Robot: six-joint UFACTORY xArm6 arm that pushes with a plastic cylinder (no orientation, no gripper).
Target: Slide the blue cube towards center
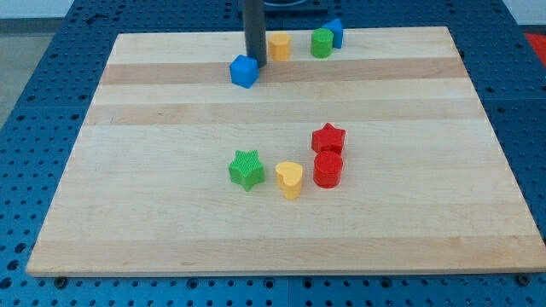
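Observation:
The blue cube [244, 71] sits on the wooden board [171, 213] near the view's top, left of the middle. My tip [255, 60] is the lower end of the dark rod coming down from the view's top. It stands just behind and to the right of the blue cube, touching or almost touching it. The board's centre lies well below the cube in the view.
Near the top edge are a yellow block [279, 45], a green cylinder [322, 43] and a second blue block [334, 32]. Around the middle are a green star [246, 169], a yellow heart [290, 180], a red star [328, 137] and a red cylinder [328, 169].

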